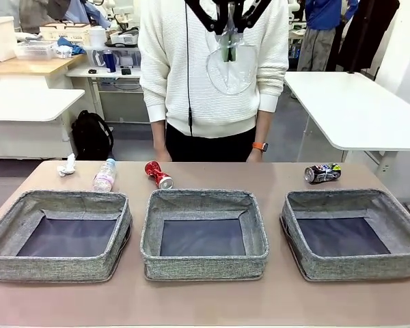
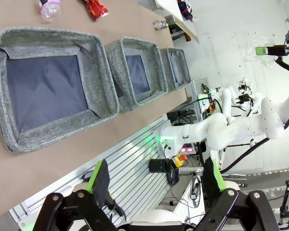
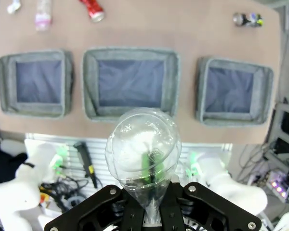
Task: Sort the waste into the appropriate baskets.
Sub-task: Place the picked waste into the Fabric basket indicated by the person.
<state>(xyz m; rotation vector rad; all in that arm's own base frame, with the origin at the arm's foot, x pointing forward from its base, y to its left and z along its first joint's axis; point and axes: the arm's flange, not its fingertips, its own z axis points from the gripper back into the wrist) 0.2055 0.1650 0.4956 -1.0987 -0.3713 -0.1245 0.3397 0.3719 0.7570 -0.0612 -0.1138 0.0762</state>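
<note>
My right gripper [image 1: 229,34] hangs high over the table's middle, shut on the crushed clear plastic cup [image 1: 231,72]. In the right wrist view that cup [image 3: 143,149] bulges between the fingers, above the middle basket [image 3: 130,52]. Three grey baskets stand in a row: left [image 1: 61,198], middle [image 1: 201,197], right [image 1: 348,196]. Behind them lie crumpled white paper [image 1: 67,166], a small bottle with pink label [image 1: 104,175], a crushed red can [image 1: 158,174] and a crushed black can [image 1: 322,173]. My left gripper [image 2: 156,178] is open and holds nothing, off the table's near side.
A person in a white sweater [image 1: 212,68] stands at the table's far edge, arms down. Bare brown tabletop [image 1: 205,304] runs in front of the baskets. A white robot base [image 2: 207,134] and an aluminium frame sit below the near edge.
</note>
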